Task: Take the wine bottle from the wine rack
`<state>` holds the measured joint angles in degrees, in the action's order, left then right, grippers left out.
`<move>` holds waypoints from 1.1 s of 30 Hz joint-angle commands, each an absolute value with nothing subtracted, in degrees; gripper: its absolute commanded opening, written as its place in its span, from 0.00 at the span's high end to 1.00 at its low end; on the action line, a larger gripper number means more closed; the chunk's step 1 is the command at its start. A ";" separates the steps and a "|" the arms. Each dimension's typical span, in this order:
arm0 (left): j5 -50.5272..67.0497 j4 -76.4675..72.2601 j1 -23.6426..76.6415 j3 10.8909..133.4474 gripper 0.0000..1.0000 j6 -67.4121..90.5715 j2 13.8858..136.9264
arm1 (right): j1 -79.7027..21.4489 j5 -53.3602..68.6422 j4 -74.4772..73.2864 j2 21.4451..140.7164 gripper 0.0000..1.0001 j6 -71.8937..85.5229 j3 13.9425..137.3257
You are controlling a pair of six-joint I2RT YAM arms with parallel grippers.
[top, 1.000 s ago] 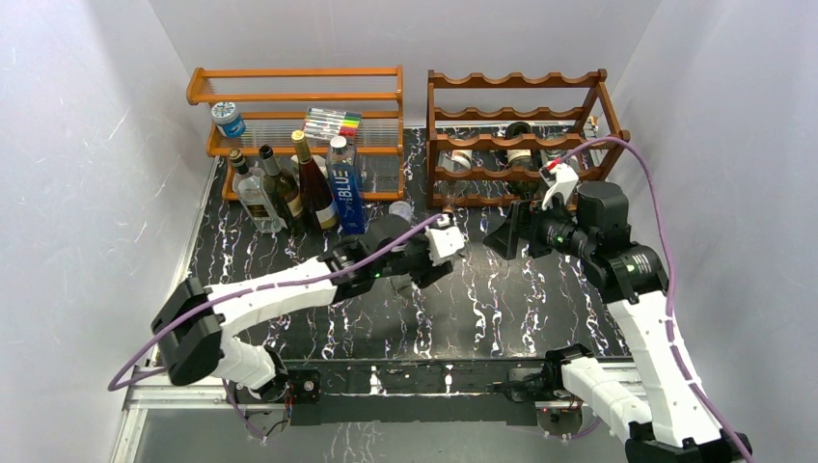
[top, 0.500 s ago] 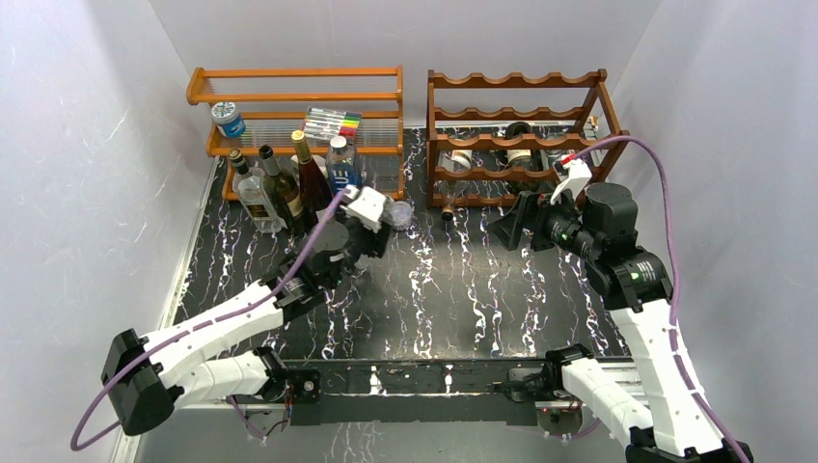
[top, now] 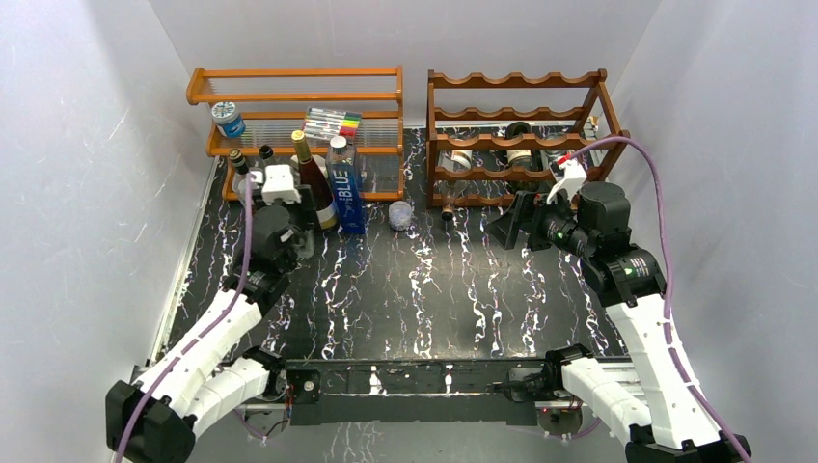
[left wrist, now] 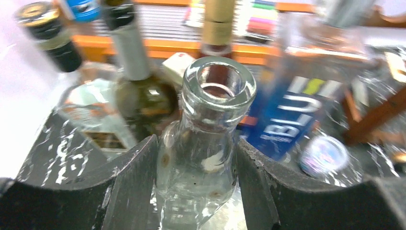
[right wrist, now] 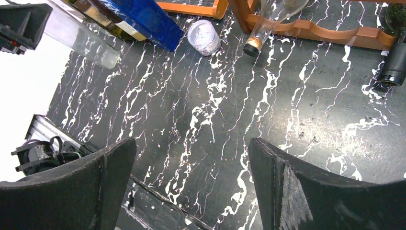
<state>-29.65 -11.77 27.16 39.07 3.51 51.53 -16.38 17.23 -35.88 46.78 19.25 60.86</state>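
Note:
The dark reddish-brown wine rack (top: 521, 135) stands at the back right, with bottles lying on its lower tiers (top: 521, 154). My left gripper (top: 289, 234) is at the far left, shut on the neck of a clear glass bottle (left wrist: 206, 139). The bottle's open mouth faces the wrist camera, and my fingers (left wrist: 129, 182) press on both sides of the neck. My right gripper (top: 511, 227) is open and empty over the table just in front of the rack. In the right wrist view, a rack rail (right wrist: 335, 33), a clear bottle neck (right wrist: 268, 24) and a dark bottle (right wrist: 395, 67) show.
A lighter orange shelf (top: 294, 96) at the back left holds a blue-lidded can (top: 228, 118) and markers (top: 331, 123). Standing bottles (top: 313, 183) and a blue bottle (top: 345, 193) crowd its front, right beside the held bottle. A small jar (top: 399, 212) lies on the black marbled table (top: 424, 289).
My left arm has swung from the table's middle, near the rack, over to the far left with the clear bottle, ending by the standing bottles. My right arm has barely moved.

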 commanded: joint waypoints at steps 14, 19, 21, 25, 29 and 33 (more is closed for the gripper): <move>-21.98 -24.44 8.95 32.72 1.00 11.53 52.82 | -16.44 16.56 -33.38 46.05 0.02 18.26 60.09; -21.64 -27.94 8.97 29.08 1.00 8.06 52.74 | -16.47 16.93 -32.79 46.27 0.02 18.54 59.50; -21.71 -27.24 8.96 29.06 1.00 6.43 52.62 | -16.48 17.17 -32.65 46.38 0.02 18.55 59.42; -23.86 -26.55 8.96 27.74 0.66 7.21 50.67 | -16.50 17.25 -32.69 45.96 0.02 18.69 59.20; -24.81 -25.01 8.94 27.86 0.22 7.57 49.30 | -16.51 17.22 -32.87 45.53 0.02 18.63 59.19; -25.49 -22.32 8.96 29.15 0.02 9.05 48.74 | -16.52 17.31 -33.06 45.66 0.02 18.55 59.69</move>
<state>-23.57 -23.46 9.32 27.55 7.79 50.37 -16.38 16.86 -35.64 46.39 19.14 59.00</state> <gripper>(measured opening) 0.922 0.981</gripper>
